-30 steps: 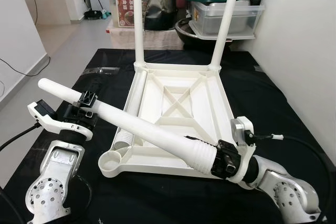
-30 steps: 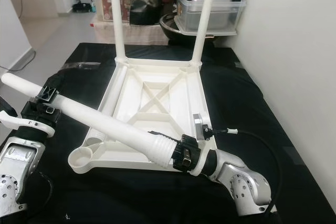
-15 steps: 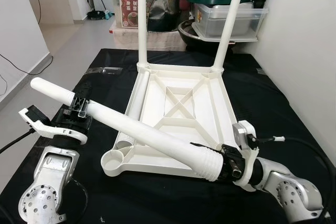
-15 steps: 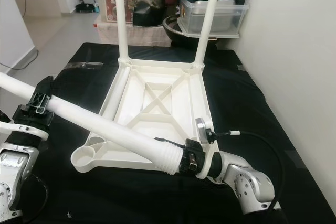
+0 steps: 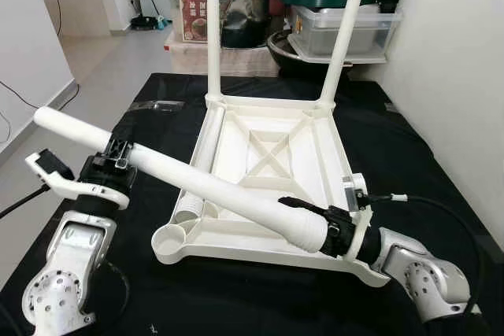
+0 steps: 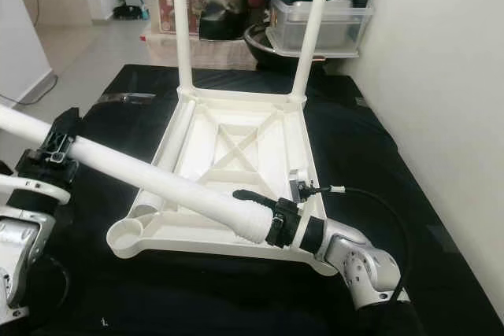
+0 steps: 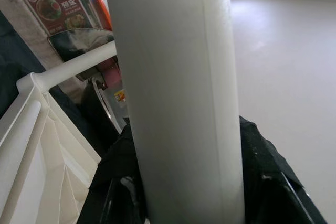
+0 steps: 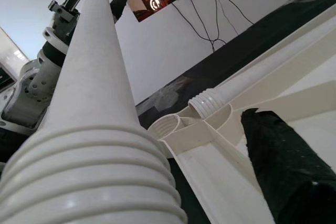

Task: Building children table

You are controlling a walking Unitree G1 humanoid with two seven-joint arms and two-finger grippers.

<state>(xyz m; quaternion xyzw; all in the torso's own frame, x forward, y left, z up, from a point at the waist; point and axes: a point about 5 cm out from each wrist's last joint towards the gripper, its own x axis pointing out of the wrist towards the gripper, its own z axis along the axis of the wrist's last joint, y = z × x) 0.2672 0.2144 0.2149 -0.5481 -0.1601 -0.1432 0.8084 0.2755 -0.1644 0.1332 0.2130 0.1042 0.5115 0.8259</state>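
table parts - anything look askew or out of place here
Yes: one loose leg lies inside the upturned tabletop along its left rail. The leg gripped by left gripper slants across the frame, seated in no socket.

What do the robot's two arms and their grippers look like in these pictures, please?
Both arms are silver metal with rounded joint housings; the left arm's housing has a ring of small holes. Each wrist carries a white bracket. The left gripper and right gripper have long black fingers. Black cables loop from both arms.
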